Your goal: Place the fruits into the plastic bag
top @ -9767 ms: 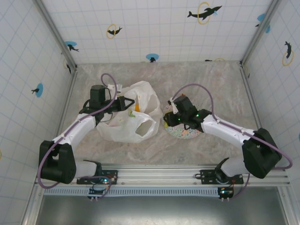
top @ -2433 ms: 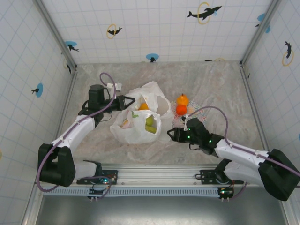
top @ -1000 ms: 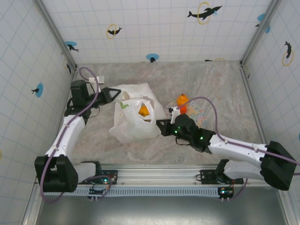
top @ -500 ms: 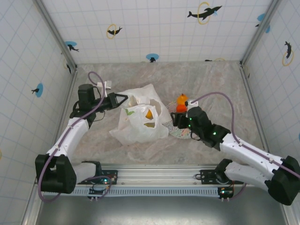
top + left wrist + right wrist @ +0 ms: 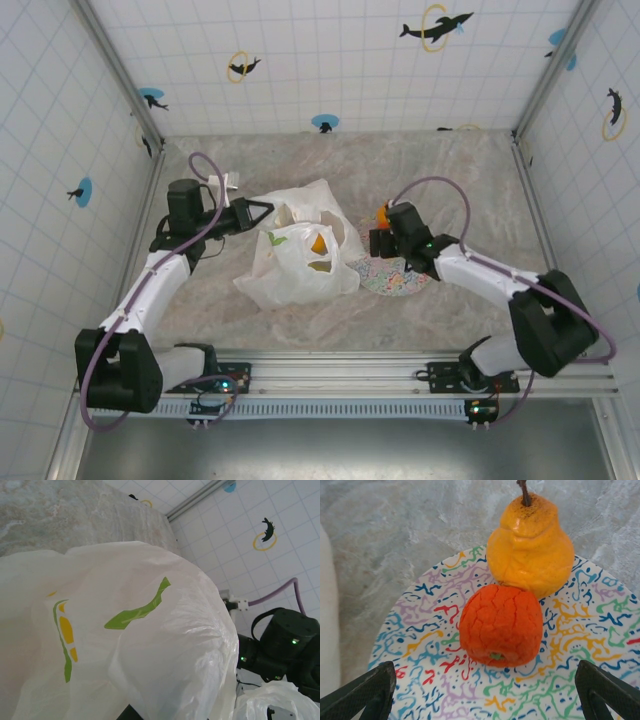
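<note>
Back over the plate (image 5: 420, 645), the right hand (image 5: 482, 700) is spread above the orange (image 5: 501, 625) for another pick; the left hand (image 5: 262, 212) pinches the plastic bag (image 5: 295, 270).

A marbled grey-beige desk (image 5: 330, 160) lies under the left hand (image 5: 268, 208) and the right hand (image 5: 377, 243). Well beyond them rises a white-tiled back wall (image 5: 300, 90) with dolphin stickers (image 5: 436, 25). Matching side walls (image 5: 50, 150) stand outward of each hand. Metal posts (image 5: 118, 70) mark the far corners. The light is soft and even.
</note>
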